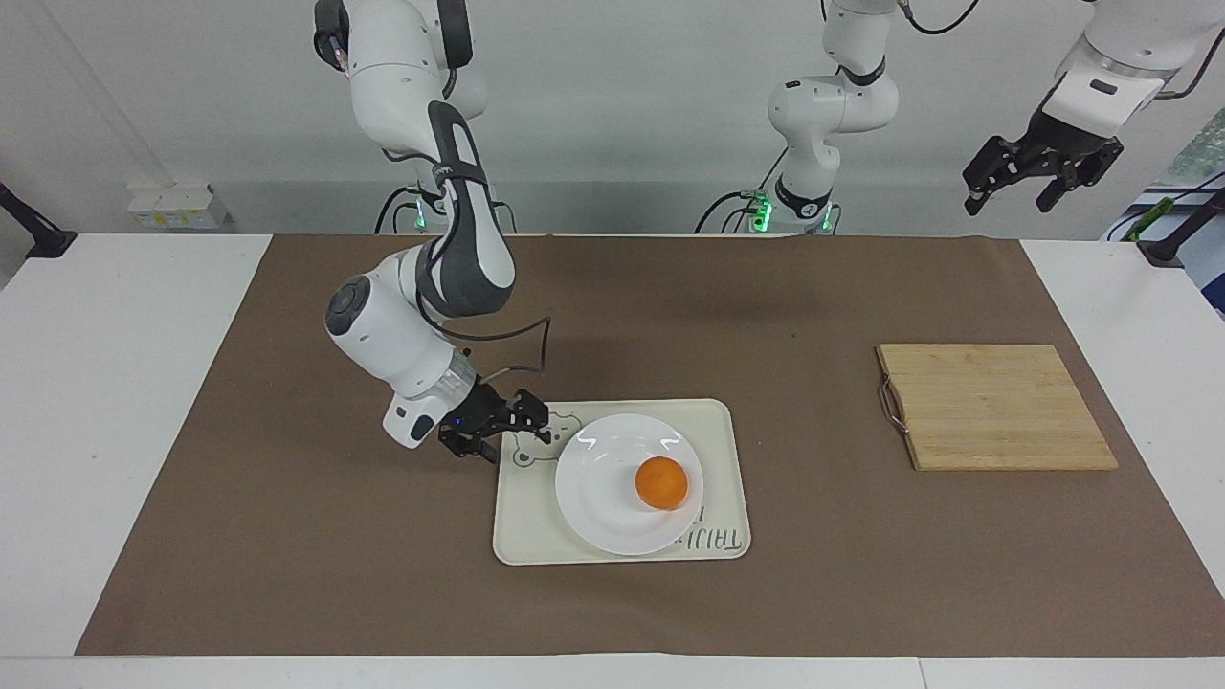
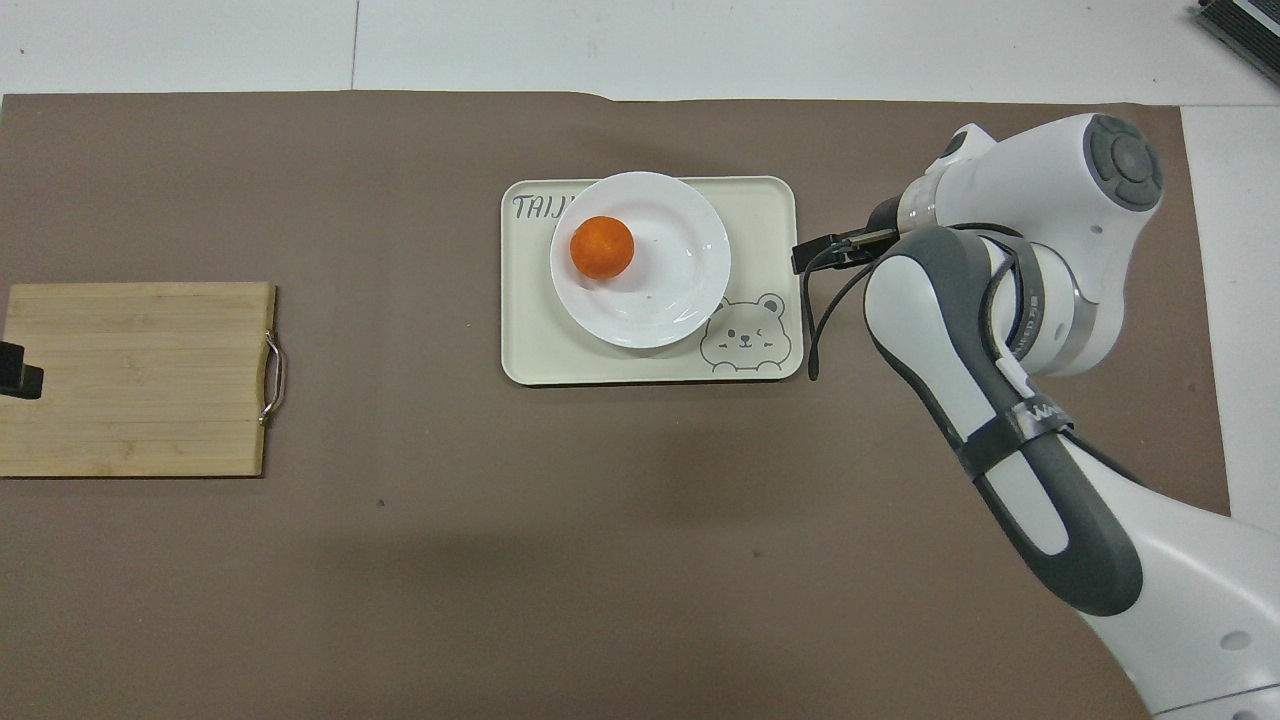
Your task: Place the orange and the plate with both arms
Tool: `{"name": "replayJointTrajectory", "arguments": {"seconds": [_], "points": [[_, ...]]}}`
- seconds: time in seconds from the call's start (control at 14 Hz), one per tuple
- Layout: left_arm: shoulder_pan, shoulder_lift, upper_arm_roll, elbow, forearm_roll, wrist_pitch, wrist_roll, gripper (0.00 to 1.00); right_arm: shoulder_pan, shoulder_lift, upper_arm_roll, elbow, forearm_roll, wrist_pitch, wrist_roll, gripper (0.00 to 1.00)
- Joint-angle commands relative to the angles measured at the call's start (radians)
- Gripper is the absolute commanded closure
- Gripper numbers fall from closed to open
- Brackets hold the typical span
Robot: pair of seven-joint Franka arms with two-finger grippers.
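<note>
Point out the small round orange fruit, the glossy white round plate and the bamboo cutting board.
small round orange fruit [image 1: 661, 481], facing view, middle of its skin.
glossy white round plate [image 1: 595, 483], facing view, bare inner surface beside the fruit.
bamboo cutting board [image 2: 135, 378], overhead view, centre of its top.

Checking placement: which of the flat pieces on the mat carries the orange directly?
The plate: the orange sits in it. The tray only bears the plate; the cutting board is bare.

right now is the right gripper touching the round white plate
Apart. The overhead view shows the right gripper at the cream bear tray's edge, with bare tray between it and the round white plate; the facing view agrees.
</note>
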Motion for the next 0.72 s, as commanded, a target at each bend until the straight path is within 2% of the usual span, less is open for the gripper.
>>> {"name": "replayJointTrajectory", "arguments": {"seconds": [0.0,0.21,0.64], "points": [[0.005,-0.021,-0.002,-0.024,0.007,0.002,0.003,0.0,0.006,-0.07,-0.001,-0.002,-0.15,-0.076,0.118,0.0],[0.005,-0.021,-0.002,-0.024,0.007,0.002,0.003,0.0,0.009,-0.124,-0.002,0.024,-0.242,-0.169,0.158,0.0],[0.005,-0.021,-0.002,-0.024,0.007,0.002,0.003,0.0,-0.003,-0.233,-0.004,0.031,-0.298,-0.285,0.144,0.0]]}}
